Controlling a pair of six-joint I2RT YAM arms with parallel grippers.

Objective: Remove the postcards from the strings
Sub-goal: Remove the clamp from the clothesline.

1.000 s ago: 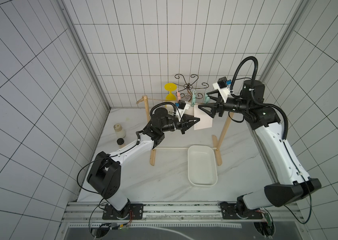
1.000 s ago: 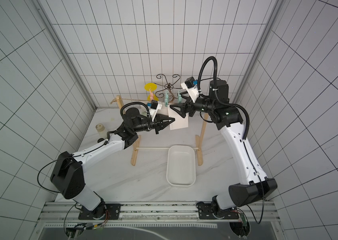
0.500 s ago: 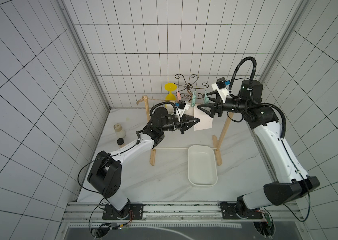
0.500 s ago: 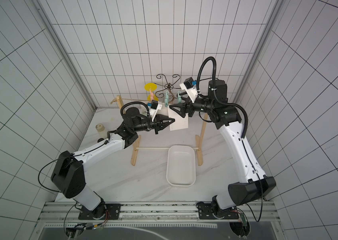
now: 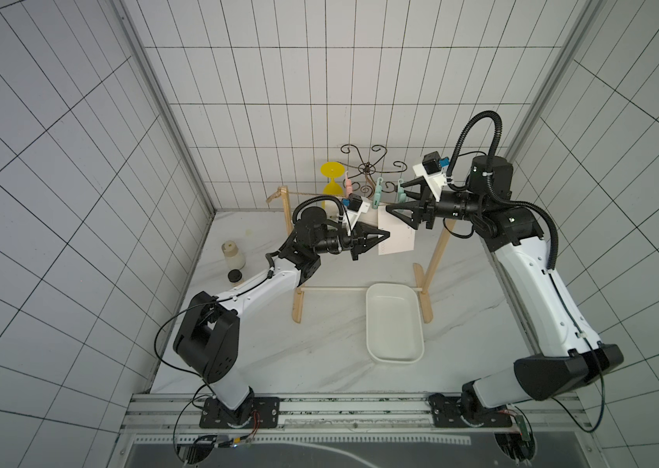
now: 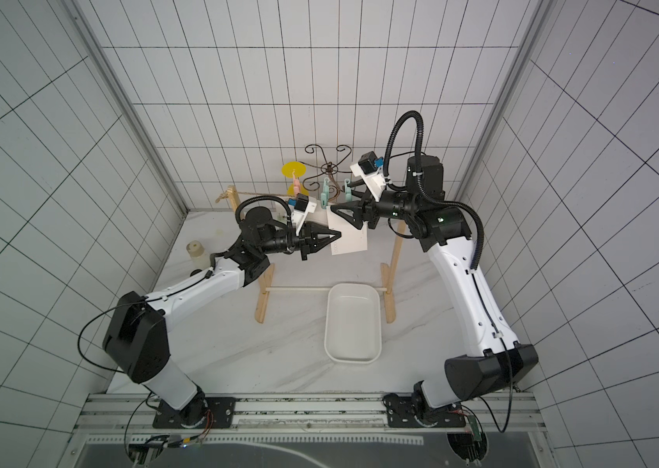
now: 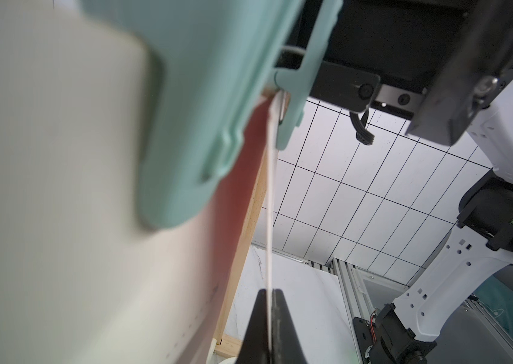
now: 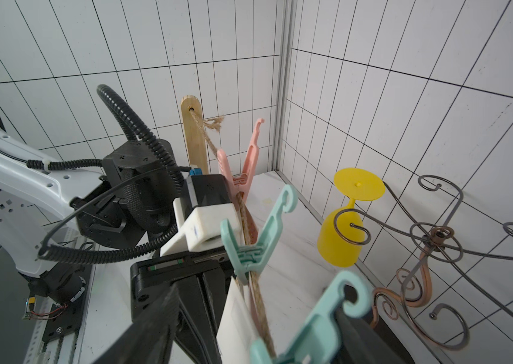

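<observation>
– Left hand: how does it stand?

– Pinched together on the postcard, at the side edge facing the left post. In the left wrist view both black fingers lie flat against the thin white sheet.

– And the right hand?

– Its fingers are apart, one on each side of the teal peg nearest the right post. I cannot tell whether either finger presses on it.

– Now the rest, biggest first.

– A white marbled desk carries everything. On it stands a rack of two light wooden posts, their feet joined by a thin white dowel. A white tray lies flat on the desk nearer the right post, its far rim at the dowel.

– Where is the postcard, exactly?

– It hangs upright from the string toward the right-post end, above the desk and behind the tray. That teal peg and a second teal peg sit along its top edge.

– Anything smaller?

– A pink peg sits on the string further toward the left post. What it holds is hidden behind the left arm's camera.
</observation>
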